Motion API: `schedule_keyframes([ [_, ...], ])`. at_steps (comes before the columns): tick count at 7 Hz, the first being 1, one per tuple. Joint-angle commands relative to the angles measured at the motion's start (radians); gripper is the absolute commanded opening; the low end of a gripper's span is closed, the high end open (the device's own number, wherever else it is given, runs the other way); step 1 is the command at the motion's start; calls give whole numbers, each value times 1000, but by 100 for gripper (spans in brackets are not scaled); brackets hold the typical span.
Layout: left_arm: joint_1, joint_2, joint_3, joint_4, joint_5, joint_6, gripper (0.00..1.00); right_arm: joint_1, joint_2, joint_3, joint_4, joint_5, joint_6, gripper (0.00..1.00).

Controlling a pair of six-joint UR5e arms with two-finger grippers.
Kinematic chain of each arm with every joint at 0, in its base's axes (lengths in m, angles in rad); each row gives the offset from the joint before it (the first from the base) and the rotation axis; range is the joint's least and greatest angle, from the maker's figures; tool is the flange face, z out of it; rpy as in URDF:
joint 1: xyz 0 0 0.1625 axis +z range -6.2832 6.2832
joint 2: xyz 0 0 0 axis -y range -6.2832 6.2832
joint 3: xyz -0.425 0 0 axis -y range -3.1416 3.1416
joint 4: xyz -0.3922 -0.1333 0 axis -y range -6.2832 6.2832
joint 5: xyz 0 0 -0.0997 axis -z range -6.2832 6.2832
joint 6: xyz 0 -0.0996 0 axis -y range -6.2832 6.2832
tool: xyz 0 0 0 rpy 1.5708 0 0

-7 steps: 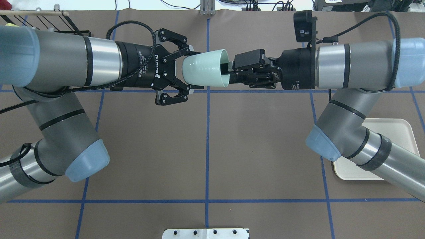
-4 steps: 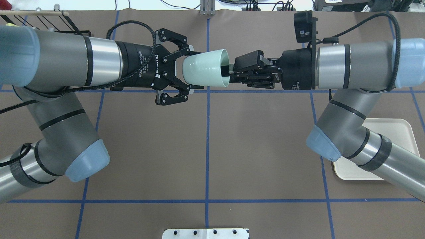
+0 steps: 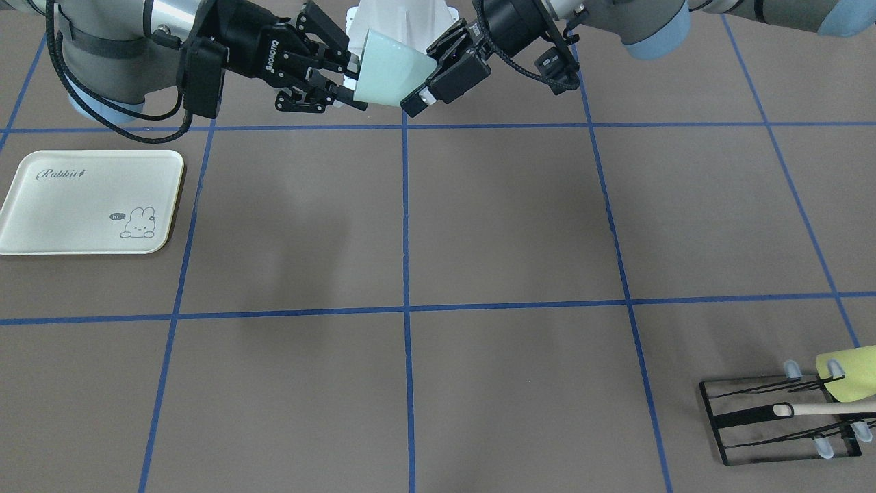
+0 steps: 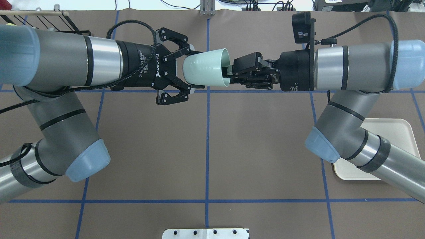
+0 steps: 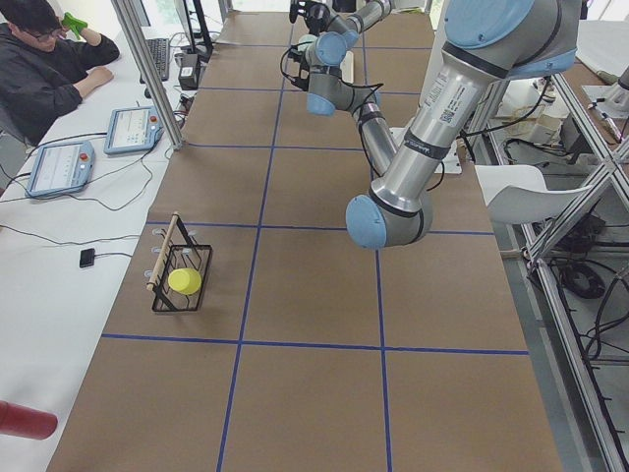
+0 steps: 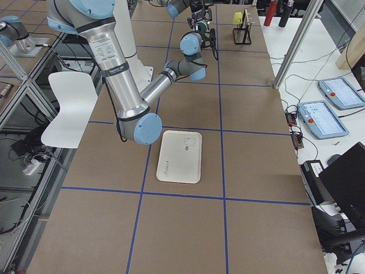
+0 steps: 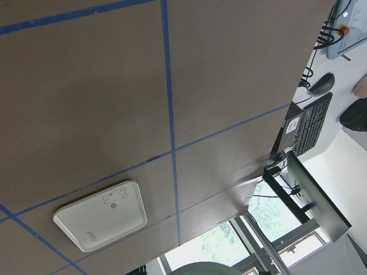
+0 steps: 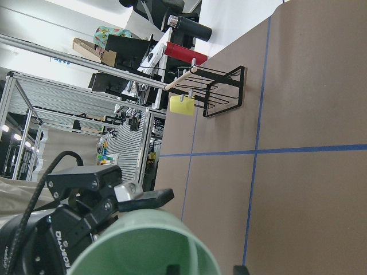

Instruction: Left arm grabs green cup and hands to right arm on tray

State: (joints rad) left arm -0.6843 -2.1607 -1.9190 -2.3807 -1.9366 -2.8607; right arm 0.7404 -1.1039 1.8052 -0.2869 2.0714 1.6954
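The desk [image 3: 506, 226] is covered in brown paper divided into large squares by blue tape lines. A cream-white tray [image 3: 89, 202] with "Rabbit" script and a bunny drawing lies flat on it at the robot's right, and a black wire rack [image 3: 780, 421] with a wooden rod stands on it at the far corner on the robot's left. A yellow-green cup [image 3: 848, 373] hangs on the rack.

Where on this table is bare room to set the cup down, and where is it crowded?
The tray is bare apart from its printing. The brown squares between it and the black wire rack are open. It is crowded mid-air where both grippers meet at the green cup; the yellow-green cup occupies the rack.
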Motion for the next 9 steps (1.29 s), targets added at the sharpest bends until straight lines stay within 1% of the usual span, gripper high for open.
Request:
schedule_keyframes([
  [1, -1, -2, 0, 0, 1, 0, 40, -1, -2, -1, -1, 0, 0, 30],
  [3, -1, -2, 0, 0, 1, 0, 40, -2, -1, -1, -2, 0, 0, 9],
  [4, -1, -1, 0, 0, 1, 0, 41, -6, -1, -1, -2, -2, 0, 0],
  [5, -1, -1, 2, 0, 1, 1, 64, -6, -2, 0, -2, -2, 1, 0],
  [6, -3, 5, -1, -2, -1, 9, 100, -6, -2, 0, -2, -2, 1, 0],
  [9, -6, 9, -3, -3, -4, 32, 100, -6, -5, 0, -2, 0, 0, 0],
])
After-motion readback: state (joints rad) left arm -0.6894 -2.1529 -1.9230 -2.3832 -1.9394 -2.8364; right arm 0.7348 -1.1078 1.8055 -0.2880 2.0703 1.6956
